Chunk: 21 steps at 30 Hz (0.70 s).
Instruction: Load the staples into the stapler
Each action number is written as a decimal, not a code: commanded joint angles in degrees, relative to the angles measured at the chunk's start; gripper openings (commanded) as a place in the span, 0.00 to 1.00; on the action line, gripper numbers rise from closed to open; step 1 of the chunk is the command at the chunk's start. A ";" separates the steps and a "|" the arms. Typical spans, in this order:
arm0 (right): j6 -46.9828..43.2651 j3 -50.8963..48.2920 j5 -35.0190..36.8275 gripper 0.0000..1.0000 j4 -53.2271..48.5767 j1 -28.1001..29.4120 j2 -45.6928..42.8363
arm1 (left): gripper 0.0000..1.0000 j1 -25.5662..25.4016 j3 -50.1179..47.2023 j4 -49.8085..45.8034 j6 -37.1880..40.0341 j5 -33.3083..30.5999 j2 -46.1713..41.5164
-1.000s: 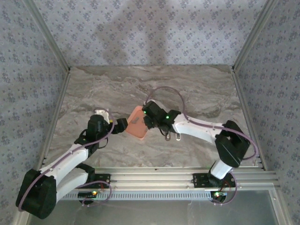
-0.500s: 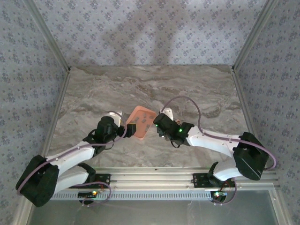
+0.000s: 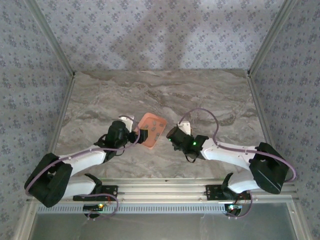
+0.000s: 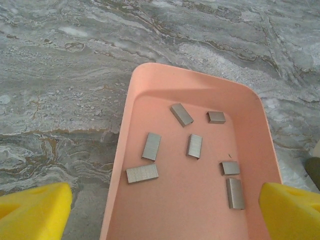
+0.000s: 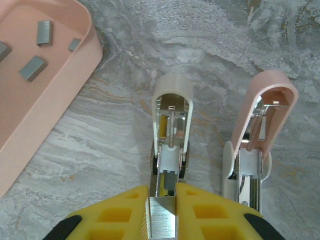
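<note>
Several grey staples (image 4: pixel 151 146) lie loose in the salmon-orange tray (image 4: pixel 197 205). My left gripper (image 4: pixel 165 215) is open, its yellow fingertips (image 4: pixel 35 205) standing either side of the tray's near end. My right gripper (image 5: pixel 162 195) is shut on a grey staple strip (image 5: pixel 161 220). Right in front of it lies the stapler (image 5: pixel 171 115), its white lid flipped open and the spring and channel showing. From above, the left gripper (image 3: pixel 141 136) is at the tray's (image 3: pixel 155 127) left edge and the right gripper (image 3: pixel 173 137) is just right of the tray.
A second stapler (image 5: pixel 262 115) with a pink lid, also open, lies on the marble just right of the first. The tray's corner (image 5: pixel 65 85) with a few staples sits at the upper left of the right wrist view. Patterned walls enclose the table.
My right gripper has drawn back from over the tray to its right side. The left arm has reached in to the tray's left edge.
</note>
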 commanded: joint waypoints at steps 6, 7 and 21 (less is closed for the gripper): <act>1.35 -0.50 -1.09 0.19 1.68 -0.96 3.18 | 0.96 -0.71 1.93 2.25 -0.20 -0.88 0.65; 1.40 -0.53 -1.28 0.19 2.01 -0.97 3.35 | 0.96 -0.68 2.02 2.00 -0.20 -0.99 0.46; 2.42 -0.59 -1.36 0.18 2.80 -0.42 6.48 | 0.96 -0.74 1.82 0.64 1.03 -1.76 -0.52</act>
